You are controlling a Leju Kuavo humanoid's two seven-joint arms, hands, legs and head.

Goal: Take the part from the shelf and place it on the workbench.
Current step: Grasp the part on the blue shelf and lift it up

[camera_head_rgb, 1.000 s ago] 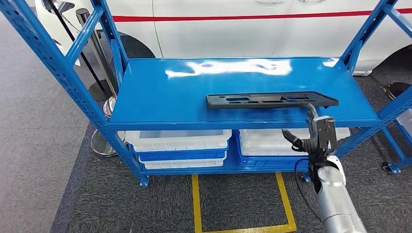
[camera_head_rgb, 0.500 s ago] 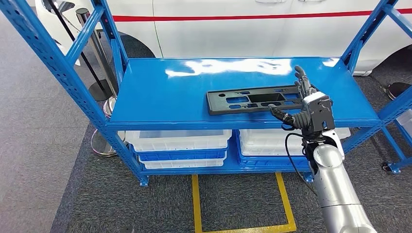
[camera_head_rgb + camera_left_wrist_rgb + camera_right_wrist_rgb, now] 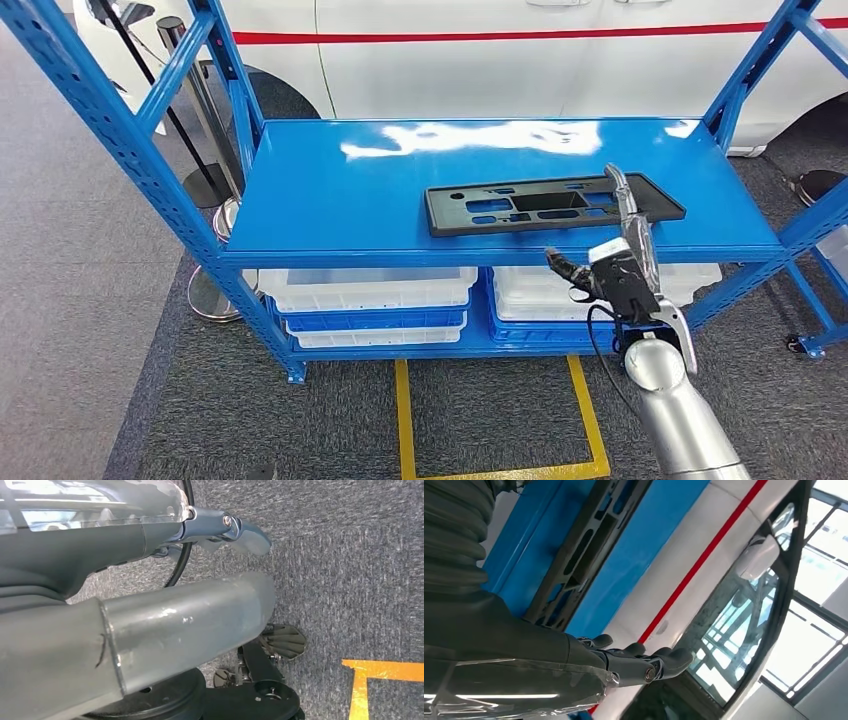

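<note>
The black part [image 3: 553, 204] lies flat on the blue shelf [image 3: 330, 200], near its front edge, towards the right side. In the head view the right robot hand [image 3: 612, 262] is raised just in front of the shelf edge, fingers [image 3: 622, 200] stretched up across the part's right end and thumb out to the side, holding nothing; whether the fingers touch the part is hard to tell from here. The right wrist view shows those fingers [image 3: 639, 662] straight and apart, with the part [image 3: 584, 550] beside them and a white car [image 3: 704, 535] with a red stripe behind. White bins [image 3: 365, 290] sit under the shelf. The left wrist view shows grey carpet [image 3: 345, 555] and yellow tape [image 3: 380, 680], but I cannot tell how the left robot hand stands.
</note>
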